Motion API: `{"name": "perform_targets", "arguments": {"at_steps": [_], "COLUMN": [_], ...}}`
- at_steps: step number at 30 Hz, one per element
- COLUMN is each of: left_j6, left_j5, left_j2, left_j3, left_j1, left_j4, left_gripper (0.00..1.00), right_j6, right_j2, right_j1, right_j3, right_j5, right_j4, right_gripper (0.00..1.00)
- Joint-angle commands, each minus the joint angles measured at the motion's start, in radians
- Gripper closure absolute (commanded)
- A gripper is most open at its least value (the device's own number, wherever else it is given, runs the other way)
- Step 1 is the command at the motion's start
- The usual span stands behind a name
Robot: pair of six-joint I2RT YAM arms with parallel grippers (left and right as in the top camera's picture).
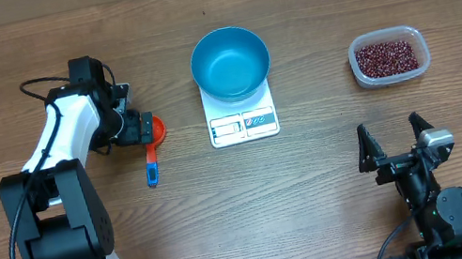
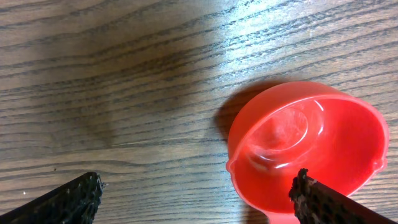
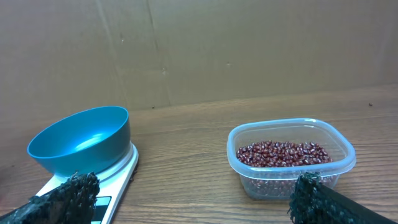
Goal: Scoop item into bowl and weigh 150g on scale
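The blue bowl (image 1: pixel 229 61) stands empty on the white scale (image 1: pixel 244 125) at the table's middle back. Dark red beans (image 1: pixel 385 55) fill a clear tub (image 1: pixel 420 60) at the back right. A red scoop (image 1: pixel 155 127) with a blue handle (image 1: pixel 151 170) lies left of the scale. My left gripper (image 1: pixel 139 127) is open just over the scoop's cup (image 2: pixel 308 146); one fingertip (image 2: pixel 320 202) overlaps the cup's near rim and the other hangs over bare wood. My right gripper (image 1: pixel 395 140) is open and empty near the front right, facing the bowl (image 3: pixel 81 140) and the beans (image 3: pixel 283 152).
A cardboard wall (image 3: pixel 199 50) stands behind the table's far edge. Bare wood lies between the scale (image 3: pixel 121 171) and the tub (image 3: pixel 291 155). The left arm's white links (image 1: pixel 52 142) reach along the table's left side.
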Motion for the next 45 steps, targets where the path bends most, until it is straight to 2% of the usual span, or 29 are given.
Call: {"name": "perform_targets", "arguments": {"at_steps": [1,4,12,26,45], "left_j6": [0.022,0.023,0.023,0.023,0.018], "left_j5": [-0.007,-0.007,-0.007,-0.007,-0.028], "left_j2": [0.016,0.016,0.016,0.016,0.017], "left_j3": [0.012,0.012,0.011,-0.021,-0.033], "left_j1": [-0.003,-0.003,-0.003,-0.003,-0.003], "left_j4": [0.006,0.014,0.029,0.067,0.068], "left_gripper": [0.00,0.02,0.16,0.01,0.00], "right_j6": [0.004,0.004,0.004,0.004,0.004], "right_j2": [-0.011,-0.011,-0.011,-0.011,-0.011], "right_j1": [0.008,0.008,0.008,0.008,0.008], "right_j3": [-0.011,-0.011,-0.011,-0.011,-0.011], "right_j5": [0.005,0.005,0.005,0.005,0.005], "right_j4": [0.007,0.007,0.007,0.007,0.007], "right_gripper": [0.00,0.00,0.00,0.00,0.00]}}
